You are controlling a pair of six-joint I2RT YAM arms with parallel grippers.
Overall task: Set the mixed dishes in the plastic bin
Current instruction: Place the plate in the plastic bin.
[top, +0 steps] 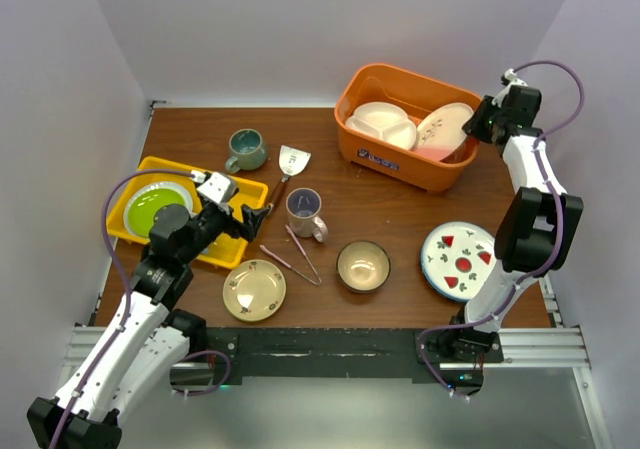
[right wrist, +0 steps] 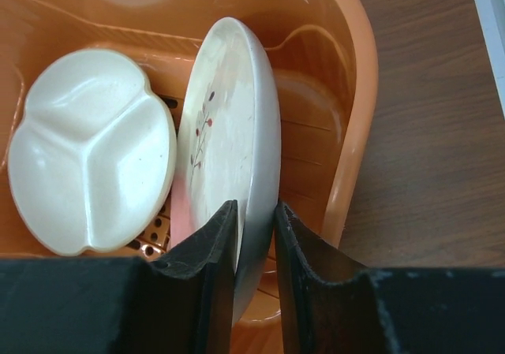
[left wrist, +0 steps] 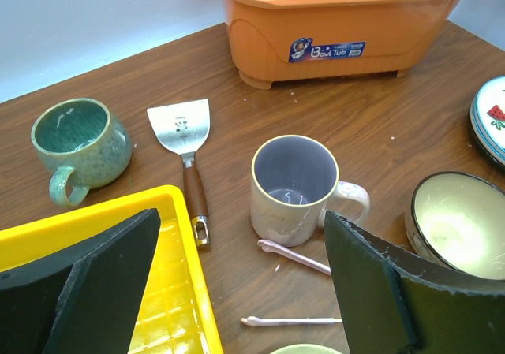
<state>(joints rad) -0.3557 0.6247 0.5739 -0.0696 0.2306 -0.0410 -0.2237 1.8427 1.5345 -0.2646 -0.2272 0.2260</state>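
Brown wood makes the worktop (top: 380, 209), with white walls around it. At the back right sits the bin (top: 425, 171). The right claw (right wrist: 255, 212) looks pinched on the rim of the floral plate (right wrist: 225, 109), which stands on its edge inside the bin, beside the divided plate (right wrist: 87, 149). A good way to do this step would be to rest the plate on the bin's floor, then let go and lift straight up so it does not tip. Only the right wrist view shows that pinch up close. Only the top view shows the strawberry plate (top: 460, 259) whole, out on the wood. The left wrist view shows the left claw (left wrist: 241, 220) spread wide, holding nothing, facing the mug (left wrist: 292, 184).
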